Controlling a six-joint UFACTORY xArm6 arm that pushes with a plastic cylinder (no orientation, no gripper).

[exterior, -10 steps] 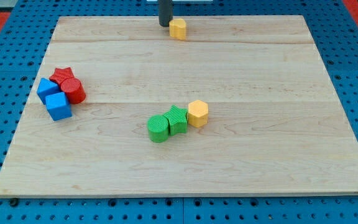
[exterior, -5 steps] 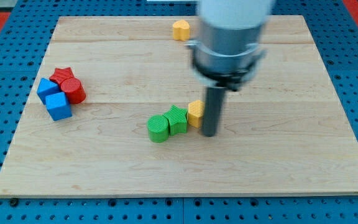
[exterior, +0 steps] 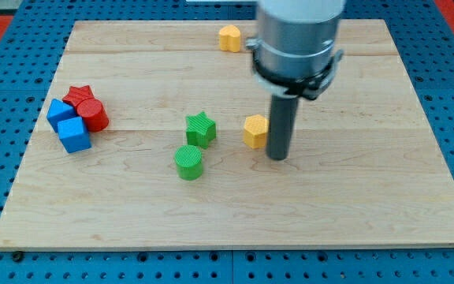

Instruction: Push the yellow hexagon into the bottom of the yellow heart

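The yellow hexagon [exterior: 254, 131] lies near the board's middle. My tip [exterior: 277, 156] is on the board just to the hexagon's right and slightly toward the view's bottom, close to or touching it. The yellow heart [exterior: 229, 37] sits near the board's top edge, well above the hexagon and a little to its left. The arm's large grey body hangs over the upper middle of the board.
A green star [exterior: 201, 128] and a green cylinder [exterior: 188, 162] lie left of the hexagon, apart from it. A cluster at the view's left holds a red star [exterior: 80, 98], a red cylinder [exterior: 94, 116] and two blue blocks [exterior: 73, 134]. The wooden board [exterior: 369, 197] lies on a blue pegboard.
My tip came from the top edge down to the hexagon's right. The hexagon moved up and away from the green blocks; the green star shifted up-left and the green cylinder shifted left, splitting apart.
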